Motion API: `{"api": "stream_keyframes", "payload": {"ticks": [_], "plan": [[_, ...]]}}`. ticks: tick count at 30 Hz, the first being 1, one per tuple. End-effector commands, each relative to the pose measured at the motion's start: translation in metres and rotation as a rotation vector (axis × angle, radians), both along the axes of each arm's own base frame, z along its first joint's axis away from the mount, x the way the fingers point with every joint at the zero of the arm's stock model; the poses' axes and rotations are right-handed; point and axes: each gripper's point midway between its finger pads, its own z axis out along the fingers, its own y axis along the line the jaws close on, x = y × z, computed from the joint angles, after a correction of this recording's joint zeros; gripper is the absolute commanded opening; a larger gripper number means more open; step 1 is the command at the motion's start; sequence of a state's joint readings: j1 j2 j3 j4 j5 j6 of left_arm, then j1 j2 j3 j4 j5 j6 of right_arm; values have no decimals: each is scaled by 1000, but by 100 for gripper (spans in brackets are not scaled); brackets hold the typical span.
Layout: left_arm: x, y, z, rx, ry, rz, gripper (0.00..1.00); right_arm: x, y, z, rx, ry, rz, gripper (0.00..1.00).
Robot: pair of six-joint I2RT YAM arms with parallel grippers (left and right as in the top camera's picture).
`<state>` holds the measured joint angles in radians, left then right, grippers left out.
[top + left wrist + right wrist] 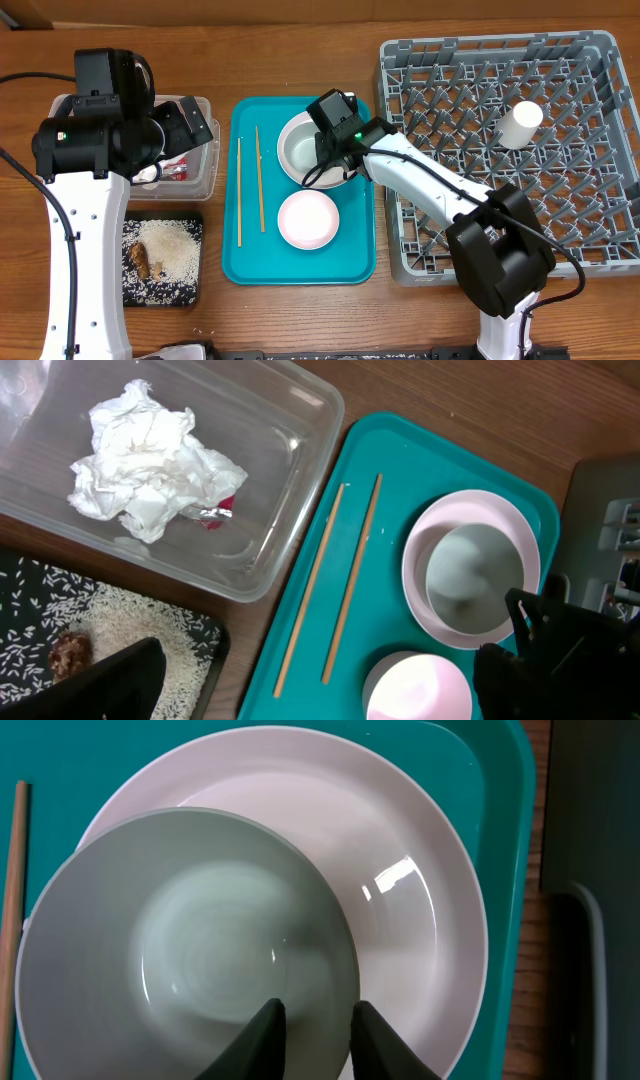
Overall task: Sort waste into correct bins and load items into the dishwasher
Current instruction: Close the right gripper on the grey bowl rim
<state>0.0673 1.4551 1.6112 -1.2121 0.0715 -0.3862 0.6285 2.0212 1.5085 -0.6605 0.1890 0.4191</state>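
On the teal tray (250, 255), a pale grey-green bowl (180, 940) sits in a white plate (400, 870). My right gripper (318, 1020) is part open around the bowl's near rim, one finger inside and one outside over the plate. A second bowl (307, 220) stands in front of it, with two chopsticks (260, 180) to the left. The napkin (150, 460) and red wrapper (215, 510) lie in the clear tub (290, 480). Rice (130, 630) and a brown scrap (70, 652) lie on the black tray (40, 590). My left gripper (195, 125) hangs open above the tub, holding nothing.
The grey dish rack (560, 200) fills the right side of the table, and a small white cup (520, 125) lies among its pegs. The right arm reaches from the front right across the rack's left edge. The teal tray lies between the bins and the rack.
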Motion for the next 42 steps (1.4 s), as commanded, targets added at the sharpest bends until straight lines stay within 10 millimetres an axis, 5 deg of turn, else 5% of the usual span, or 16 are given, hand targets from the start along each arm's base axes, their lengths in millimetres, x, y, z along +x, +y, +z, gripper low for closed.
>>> {"api": "stream_keyframes", "payload": {"ticks": [1, 42], "plan": [[1, -1, 6, -1, -17, 4, 100, -1, -6, -7, -11, 17, -10, 25], [1, -1, 6, -1, -17, 4, 100, -8, -8, -21, -17, 60, -28, 20]]}}
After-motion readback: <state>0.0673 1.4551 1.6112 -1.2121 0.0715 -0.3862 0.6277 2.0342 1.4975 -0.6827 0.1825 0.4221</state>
